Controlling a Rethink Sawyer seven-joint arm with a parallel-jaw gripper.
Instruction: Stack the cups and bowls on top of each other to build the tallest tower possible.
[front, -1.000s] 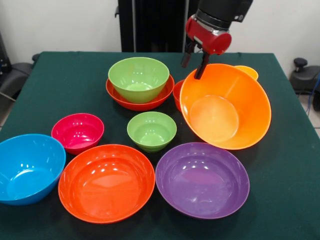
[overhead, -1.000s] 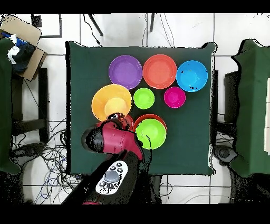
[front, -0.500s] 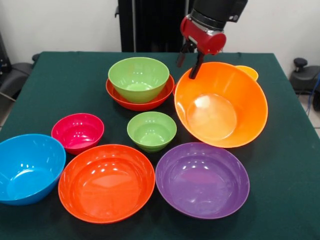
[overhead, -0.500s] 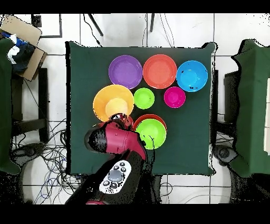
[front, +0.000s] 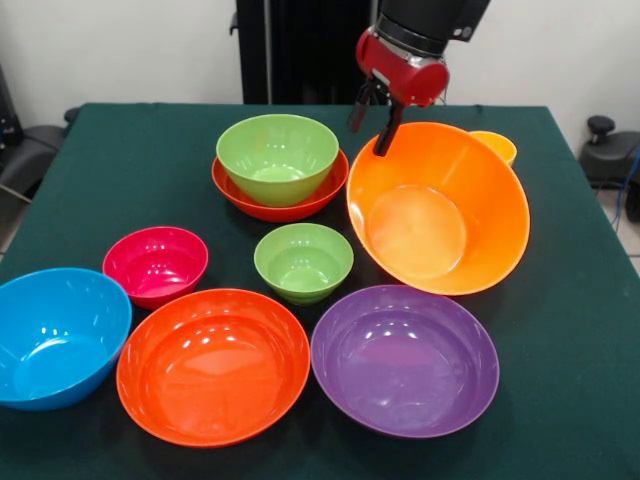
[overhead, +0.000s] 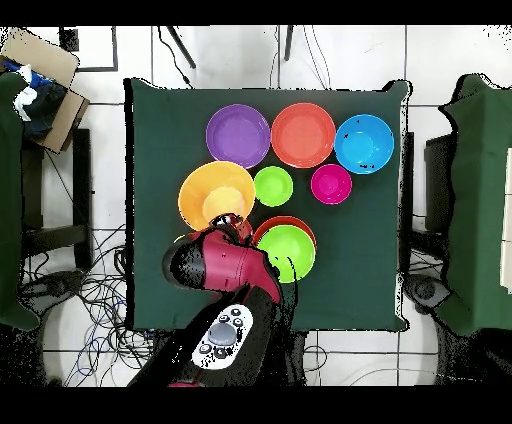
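Fingers (front: 374, 122) clamped on far rim of large orange bowl (front: 440, 215), tilted, right of green-on-red stack (front: 279, 165) on worktop (front: 120, 170). Bowl looks light, stiff, glossy, slippery; rim best hold.

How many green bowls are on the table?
2. A medium green bowl sits nested in a wide red-orange bowl toward the back; a small green bowl stands alone mid-table. The tilted orange bowl could hide more.

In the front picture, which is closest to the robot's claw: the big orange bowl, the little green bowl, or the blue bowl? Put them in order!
From the gripper:
1. Big orange bowl, tilted, its rim at the fingers.
2. Little green bowl, mid-table.
3. Blue bowl, far left corner.
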